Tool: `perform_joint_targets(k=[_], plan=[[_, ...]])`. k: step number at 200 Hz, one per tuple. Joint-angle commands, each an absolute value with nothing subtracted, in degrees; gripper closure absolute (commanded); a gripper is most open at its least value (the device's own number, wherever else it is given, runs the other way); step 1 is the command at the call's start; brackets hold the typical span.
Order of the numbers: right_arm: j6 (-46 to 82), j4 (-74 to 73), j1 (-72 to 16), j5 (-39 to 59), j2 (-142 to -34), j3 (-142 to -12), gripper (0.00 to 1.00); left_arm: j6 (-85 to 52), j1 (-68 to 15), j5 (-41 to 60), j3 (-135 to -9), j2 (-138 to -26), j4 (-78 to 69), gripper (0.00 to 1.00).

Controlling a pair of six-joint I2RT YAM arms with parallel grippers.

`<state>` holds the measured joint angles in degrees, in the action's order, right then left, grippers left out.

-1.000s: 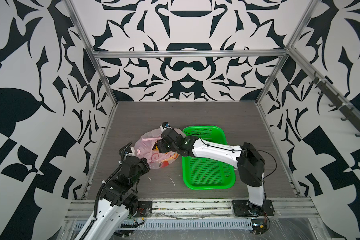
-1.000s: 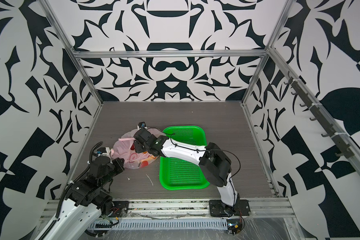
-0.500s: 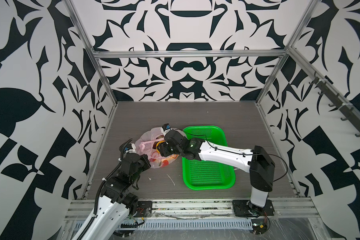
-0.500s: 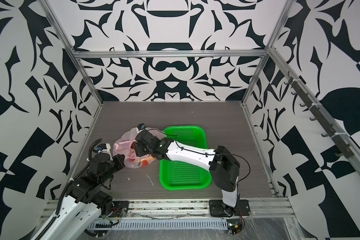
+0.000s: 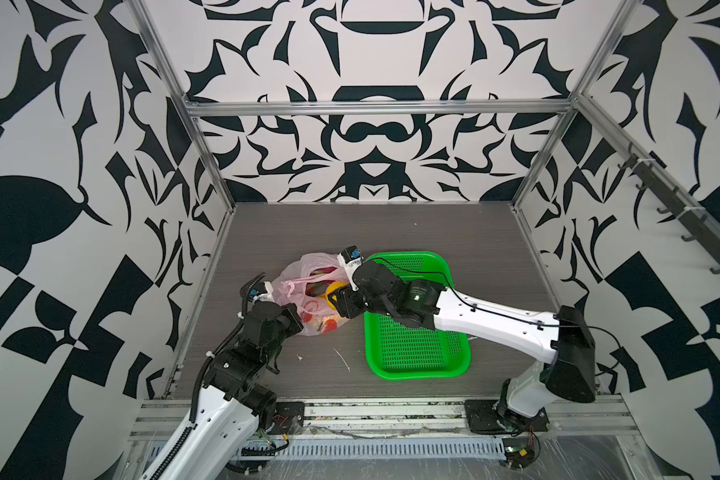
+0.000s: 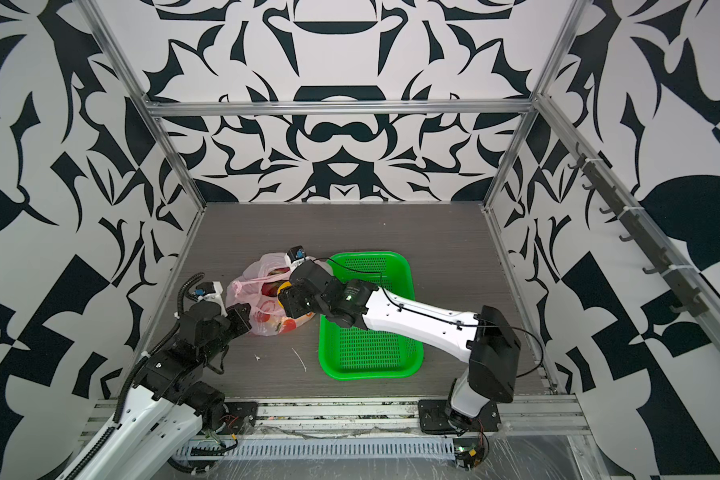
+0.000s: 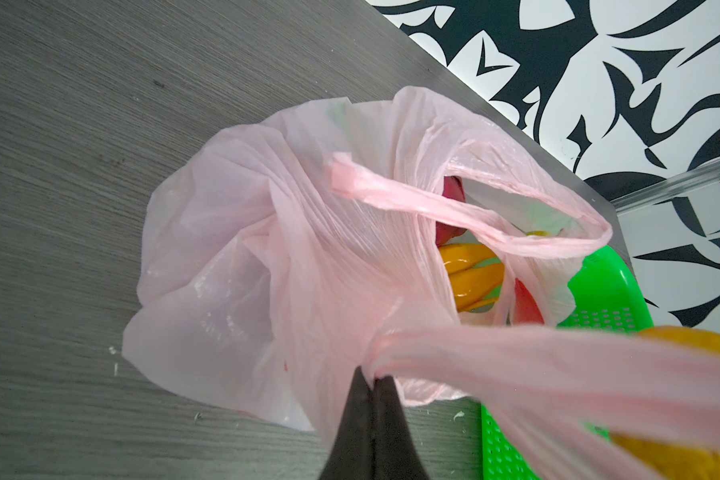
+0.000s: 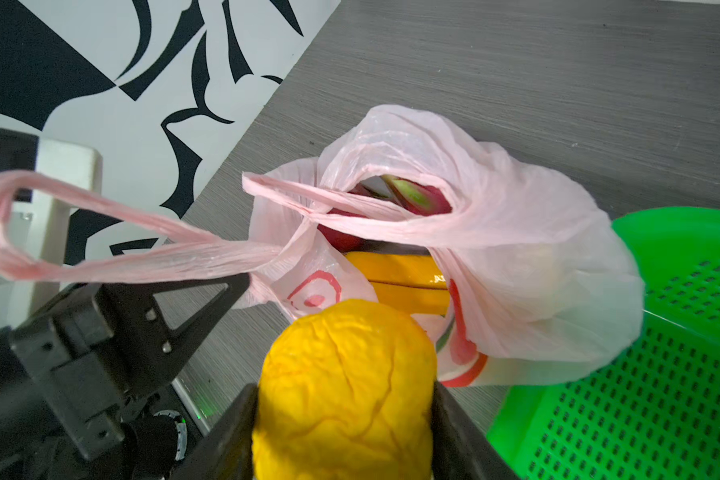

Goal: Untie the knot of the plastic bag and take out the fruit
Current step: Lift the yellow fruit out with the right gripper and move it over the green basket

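The pale-pink plastic bag [image 5: 304, 270] [image 6: 258, 270] lies left of centre, its mouth gaping. The knot is out of view; one handle [image 8: 100, 232] trails as a loose loop. My left gripper [image 7: 373, 376] [image 5: 296, 320] is shut on the bag's gathered plastic at its near edge. My right gripper [image 8: 344, 395] [image 5: 335, 297] is shut on the round yellow fruit [image 8: 346, 374] [image 7: 691, 336], just outside the bag's mouth. Inside the bag [image 8: 516, 257] I see yellow bananas [image 8: 395, 274] [image 7: 470, 274] and a magenta dragon fruit [image 8: 416, 197] with green tips.
A green perforated basket [image 5: 416, 353] [image 6: 371, 353] sits right beside the bag, under my right forearm. Small white scraps [image 5: 344, 359] lie on the grey table in front of the bag. Patterned walls close in on three sides.
My right gripper has drawn back a little toward the front with the yellow fruit. The left gripper has shifted slightly and the bag now stands more bunched up.
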<state>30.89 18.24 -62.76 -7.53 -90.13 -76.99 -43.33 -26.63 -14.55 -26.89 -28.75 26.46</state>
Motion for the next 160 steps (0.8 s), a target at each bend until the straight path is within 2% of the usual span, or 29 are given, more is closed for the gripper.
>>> perform_joint_targets(k=[1, 57, 160], plan=[[29.4, 20.4, -62.6, -12.9, -85.8, -75.9, 0.71, -42.4, -26.5, -15.5, -29.3, -29.0, 24.9, 1.0], [28.3, 22.6, -56.6, -13.2, -82.6, -72.5, 0.72, -41.6, -26.5, -16.8, -30.3, -27.6, 26.8, 1.0], [27.6, 22.9, -47.9, -12.3, -85.2, -69.7, 0.73, -41.0, -26.5, -21.0, -30.7, -22.1, 33.8, 1.0]])
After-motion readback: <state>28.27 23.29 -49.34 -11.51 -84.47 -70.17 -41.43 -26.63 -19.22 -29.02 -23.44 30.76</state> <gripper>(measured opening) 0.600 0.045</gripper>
